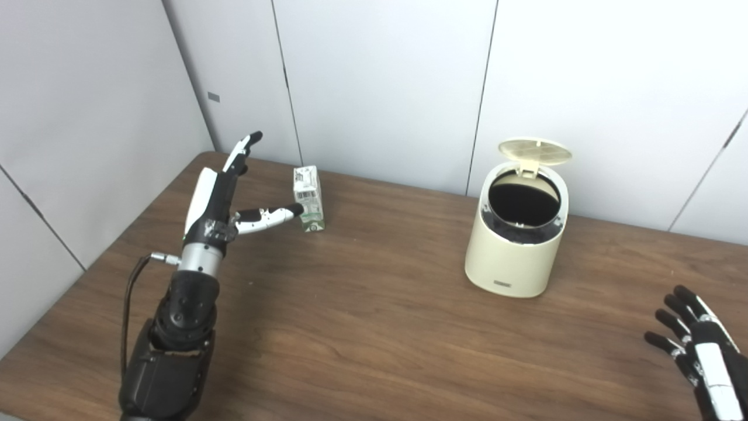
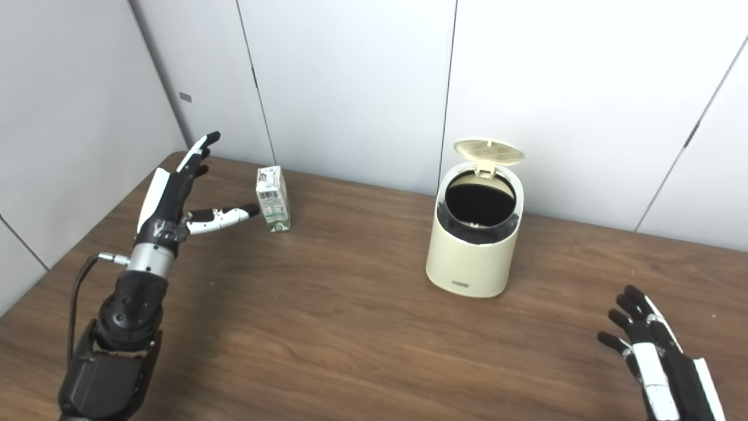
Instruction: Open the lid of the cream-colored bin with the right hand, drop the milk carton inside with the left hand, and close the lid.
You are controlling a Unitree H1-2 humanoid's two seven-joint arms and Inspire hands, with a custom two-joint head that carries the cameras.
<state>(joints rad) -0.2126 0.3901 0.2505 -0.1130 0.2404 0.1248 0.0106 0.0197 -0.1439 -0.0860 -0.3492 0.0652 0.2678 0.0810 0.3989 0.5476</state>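
A cream-colored bin (image 1: 517, 242) stands on the brown table at centre right. Its lid (image 1: 534, 150) is tipped up at the back and the dark inside shows. A small white and green milk carton (image 1: 308, 199) stands upright at the back left of the table. My left hand (image 1: 219, 196) is open, just left of the carton, with fingers stretched up and the thumb reaching toward the carton's lower part. My right hand (image 1: 698, 345) is open and empty, low at the right front, well away from the bin.
The wooden table (image 1: 362, 327) ends at a white panelled wall (image 1: 380, 88) behind the carton and bin. The table's left edge runs diagonally beside my left arm.
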